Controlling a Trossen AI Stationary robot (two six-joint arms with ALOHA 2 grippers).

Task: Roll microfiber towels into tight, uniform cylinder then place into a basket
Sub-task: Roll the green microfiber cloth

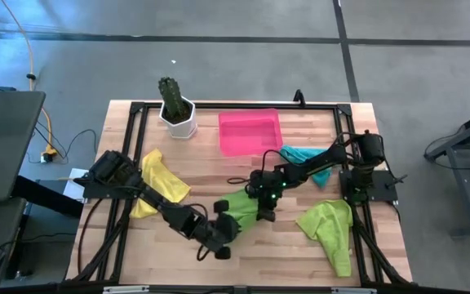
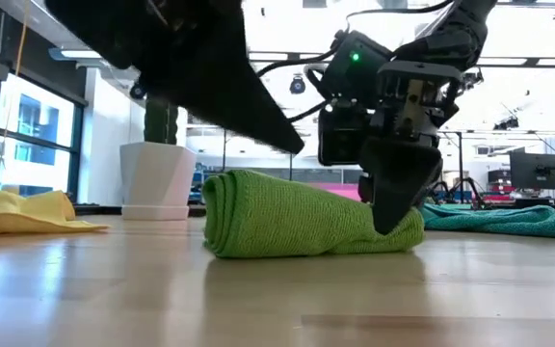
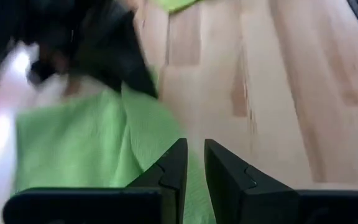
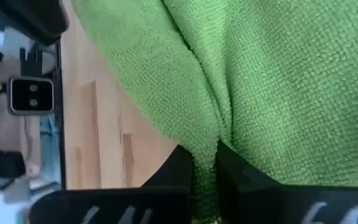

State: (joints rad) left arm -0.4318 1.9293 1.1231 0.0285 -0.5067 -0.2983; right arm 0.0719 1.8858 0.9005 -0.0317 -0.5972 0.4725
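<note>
- Two tools meet at one lime green towel [image 1: 243, 208], which lies just below the middle of the high view. The right tool [image 4: 205, 163] is pinched shut on a fold of this cloth. The left tool [image 3: 194, 165] sits at the towel's left end with its fingers nearly together, a narrow gap showing; whether it grips any cloth I cannot tell.
- The cloth looks light, soft and limp, with a nap that should give the fingers purchase. In the low view it is a loose roll, thick at the left end and thin at the right. It will likely spring open if let go, so I would hold it at the outer edge.
- Three other towels lie apart on the desk [image 1: 292, 249]: yellow towel [image 1: 160, 184] at left, second lime towel [image 1: 330, 229] at lower right, teal towel [image 1: 304, 155] right of centre.
- The pink basket [image 1: 250, 133], upper centre, holds nothing that shows.
</note>
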